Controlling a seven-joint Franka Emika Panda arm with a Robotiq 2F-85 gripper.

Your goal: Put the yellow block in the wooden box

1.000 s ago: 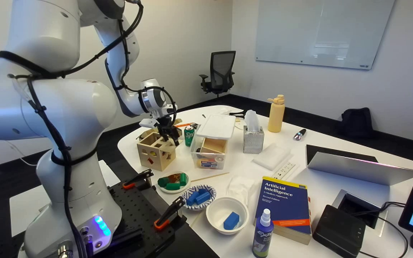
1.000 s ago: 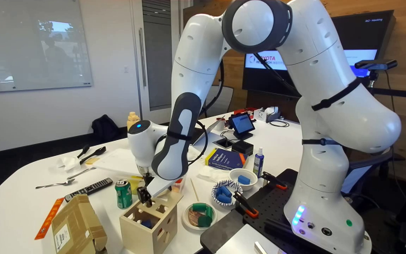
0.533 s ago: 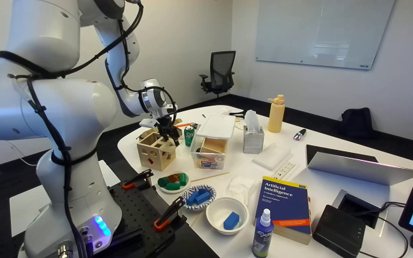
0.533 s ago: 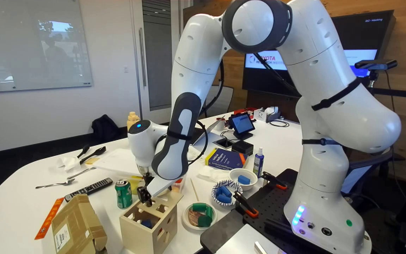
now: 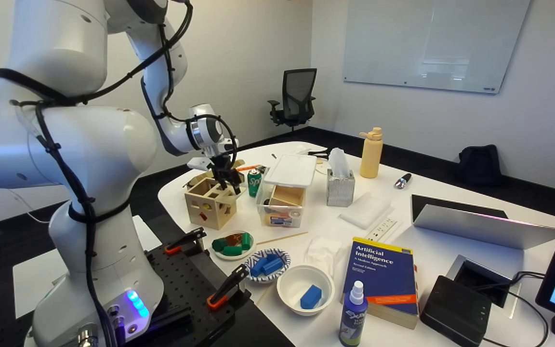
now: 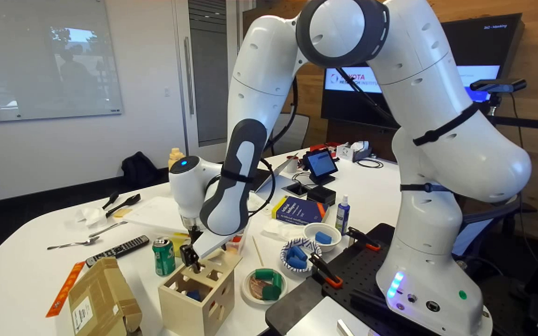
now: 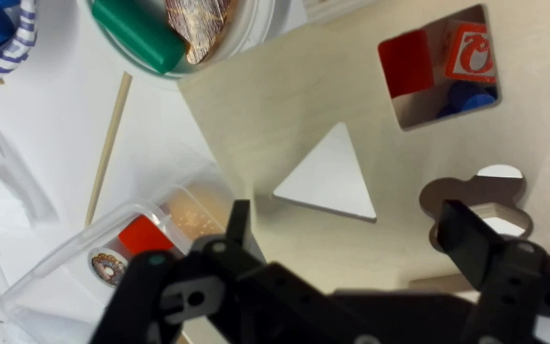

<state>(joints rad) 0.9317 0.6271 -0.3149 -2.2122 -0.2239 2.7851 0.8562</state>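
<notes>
Wooden shape-sorter box (image 6: 180, 310): is standing upright on the white desk (image 6: 31, 275); a red-and-white letter block (image 7: 473, 52) is showing through its square cut-out.
Yellow block (image 5: 206, 206): is lying inside the box, a yellow patch showing through a side cut-out in an exterior view; the box is hiding the rest.
End effector (image 7: 346, 212): is hovering close over the box's pierced top, its two fingers standing wide apart and gripping nothing.
Sprite can (image 5: 254, 182): is standing near the box.
Plate (image 6: 249, 297): is holding green cylinders (image 7: 141, 36).
Patterned bowl (image 5: 271, 279): is holding blue blocks (image 6: 296, 262).
White bowl (image 5: 289, 286): is holding a single blue block (image 5: 311, 297).
</notes>
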